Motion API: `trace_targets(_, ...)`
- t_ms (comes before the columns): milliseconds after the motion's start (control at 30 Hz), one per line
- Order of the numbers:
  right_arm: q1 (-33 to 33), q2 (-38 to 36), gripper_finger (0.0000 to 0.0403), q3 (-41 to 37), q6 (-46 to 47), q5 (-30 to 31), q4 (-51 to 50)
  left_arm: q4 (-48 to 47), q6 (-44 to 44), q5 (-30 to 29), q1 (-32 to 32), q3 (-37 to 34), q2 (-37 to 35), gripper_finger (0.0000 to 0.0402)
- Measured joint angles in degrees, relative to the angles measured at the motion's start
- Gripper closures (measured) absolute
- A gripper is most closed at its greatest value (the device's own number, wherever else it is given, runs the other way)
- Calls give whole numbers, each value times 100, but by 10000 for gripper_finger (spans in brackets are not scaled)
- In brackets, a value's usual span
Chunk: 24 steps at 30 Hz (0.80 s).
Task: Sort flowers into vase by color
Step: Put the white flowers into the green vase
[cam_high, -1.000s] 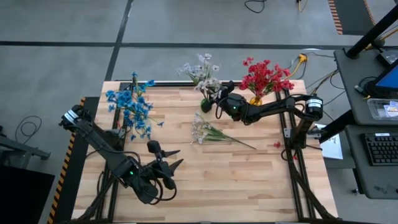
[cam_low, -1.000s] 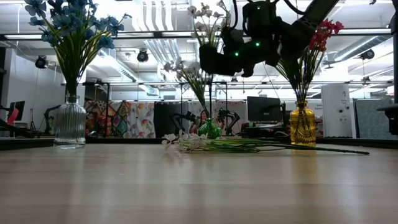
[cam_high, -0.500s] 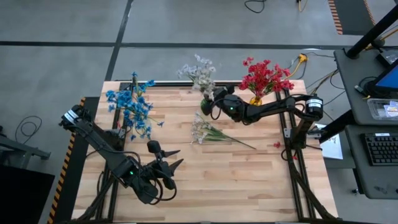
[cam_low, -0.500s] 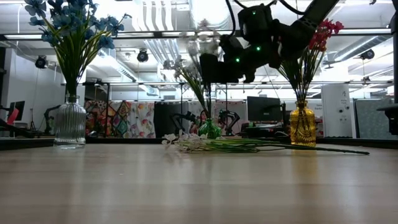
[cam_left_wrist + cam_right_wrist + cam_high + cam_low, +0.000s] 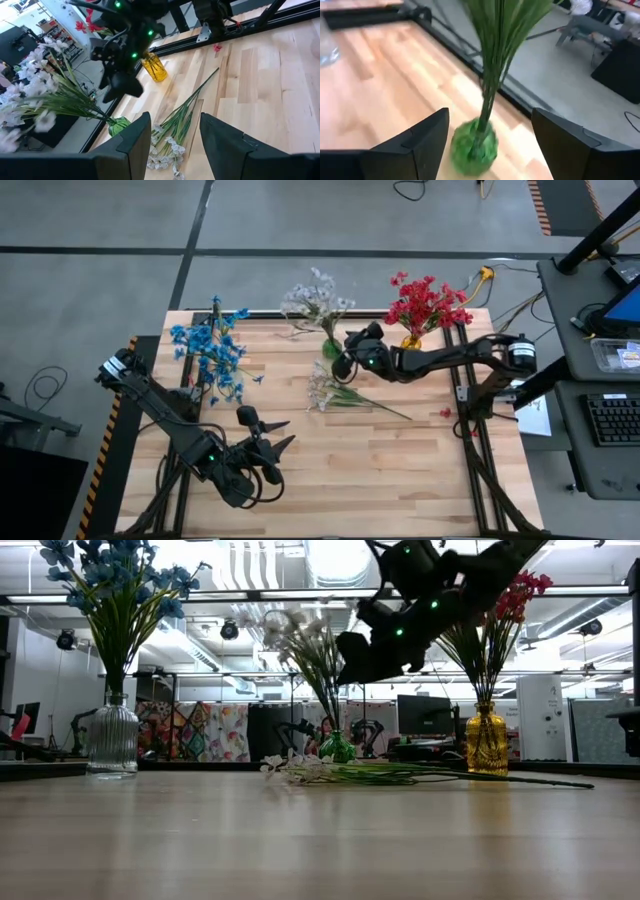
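Two grippers over a wooden table (image 5: 400, 470), both empty-handed.

Nearest, by the front edge: left gripper (image 5: 282, 435), waiting, fingers apart, holding nothing.

Mid-table, just beyond: loose white spray (image 5: 335, 392), lying flat, blossoms toward the left side, stems trailing off to the right. Not yet in any vase.

Farther back, just past that spray: right gripper (image 5: 342, 358), raised off the table beside the green vase (image 5: 474, 145). Clamped shut a second ago, now spread wide. Seen through its own camera, fingers standing clear either side of the green stems, touching none of them.

In that vase: white bunch (image 5: 315, 295), let go only now, leaning farther toward the table's left than a moment back, heads out past the far edge. Likely settling under its own weight rather than falling; vase upright.

Along the far edge: blue bunch (image 5: 212, 350) in a clear vase (image 5: 112, 740) at the left, red bunch (image 5: 425, 302) in a yellow vase (image 5: 486, 745) at the right.

Meaning for the task: one more white spray delivered to the right vase, release done. Probably one spray left to go, the white one on the table, bound for green.
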Motion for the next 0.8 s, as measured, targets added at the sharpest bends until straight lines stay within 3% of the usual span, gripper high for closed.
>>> trace_targets(333,586,-522,123,2,361,-41,-1680,19,-141,26,2,7,0,247)
trace_targets(500,833,-582,129,0,664,-145,-2525,2,-197,831,-54,478,2,247)
trace_targets(633,954,-544,127,1,794,-550,-2921,-5,-431,1374,-170,786,0,247)
trace_targets(800,981,-377,129,-20,982,-1684,-3179,-31,-562,1292,-491,850,0,247)
